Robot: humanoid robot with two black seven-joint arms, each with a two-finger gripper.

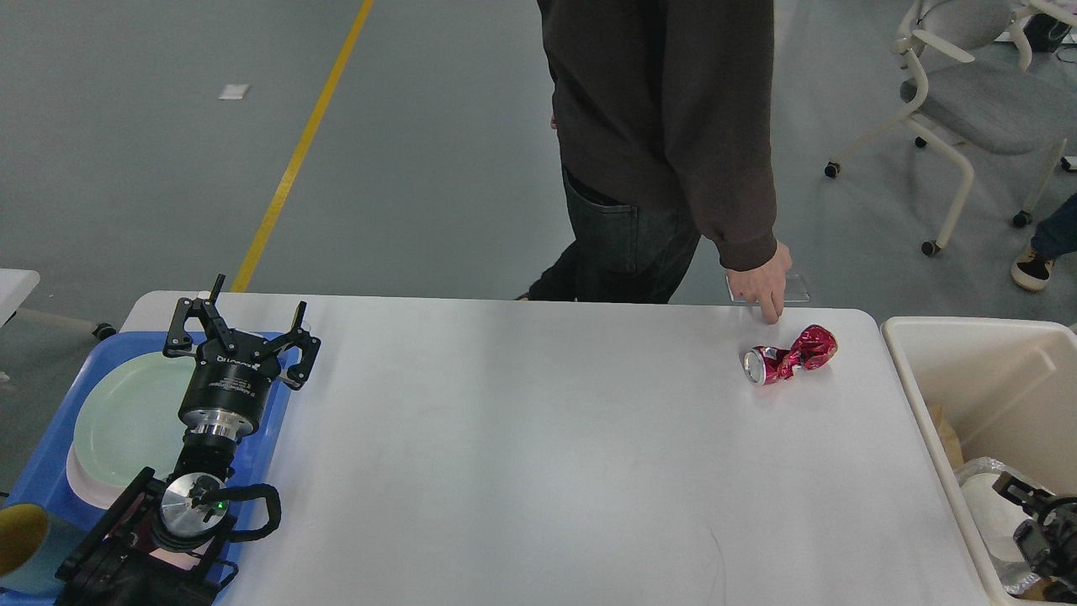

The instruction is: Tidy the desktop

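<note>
The white desktop fills the middle of the head view. A crushed red can lies on it at the far right. My left gripper is open and empty, held over the blue tray at the desktop's left end. My right gripper shows only at the lower right edge, dark and partly cut off, over the cream bin; its fingers cannot be told apart.
A pale green plate lies in the tray. The bin holds clear plastic and paper waste. A person in a dark sweater stands at the far edge, hand just above the can. An office chair stands far right.
</note>
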